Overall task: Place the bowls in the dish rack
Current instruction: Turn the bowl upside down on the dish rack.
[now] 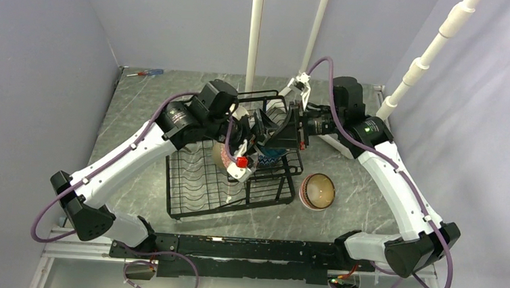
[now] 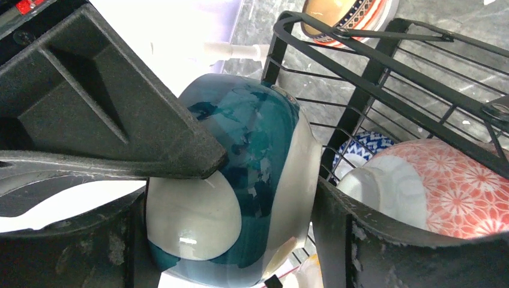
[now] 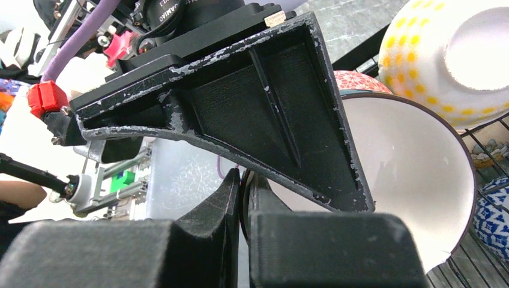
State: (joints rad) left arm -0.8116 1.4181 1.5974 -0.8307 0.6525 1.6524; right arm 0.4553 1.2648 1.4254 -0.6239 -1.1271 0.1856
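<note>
Left jaws straddle a glossy teal bowl (image 2: 264, 150) at the wire rack (image 1: 192, 184), grip unclear tbh. Right jaws pressed together.

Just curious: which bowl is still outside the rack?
The striped, tan-lined bowl, alone on the table right of the dish rack.

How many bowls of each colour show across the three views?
Teal bowl: 1
Blue-and-white bowl: 1
Pink-red flowered bowl: 1
Yellow-dotted bowl: 1
Brown striped bowl, on the table: 1
Total: 5 that can be told apart; the rack may hide more.
</note>
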